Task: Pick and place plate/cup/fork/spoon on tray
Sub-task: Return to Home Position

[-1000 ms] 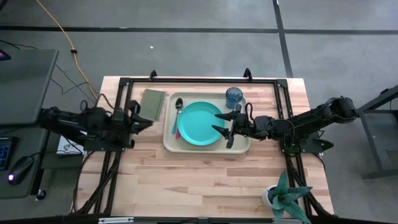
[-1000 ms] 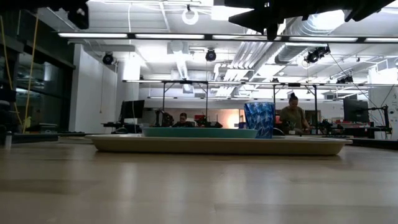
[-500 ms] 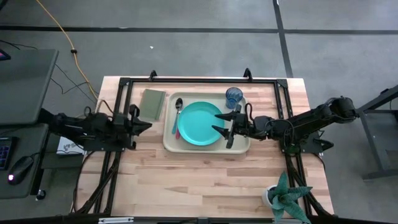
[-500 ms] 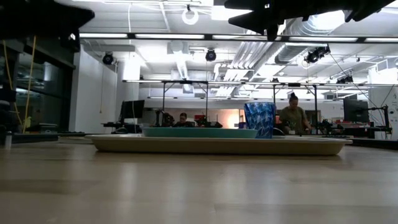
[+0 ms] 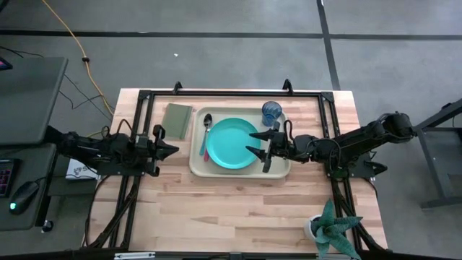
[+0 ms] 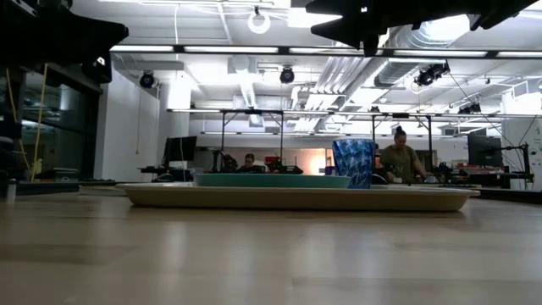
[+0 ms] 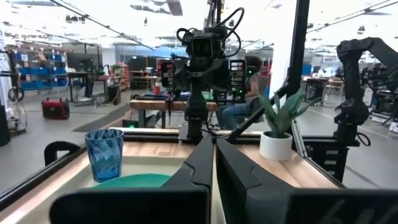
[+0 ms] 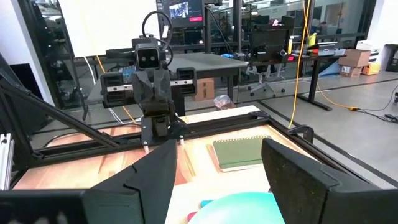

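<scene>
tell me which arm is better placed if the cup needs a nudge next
Right. The right gripper, open, hovers over the tray beside the cup; the left gripper, shut, sits off the tray.

A light wooden table (image 5: pixel 238 198) is carrying a cream tray (image 5: pixel 278 172), which is lying toward the far edge, about midway along it. An olive-green flat rectangle (image 5: pixel 177 119) is lying just beside the tray, toward the far left corner. A potted plant (image 5: pixel 333 230) is standing at the near right corner.
</scene>
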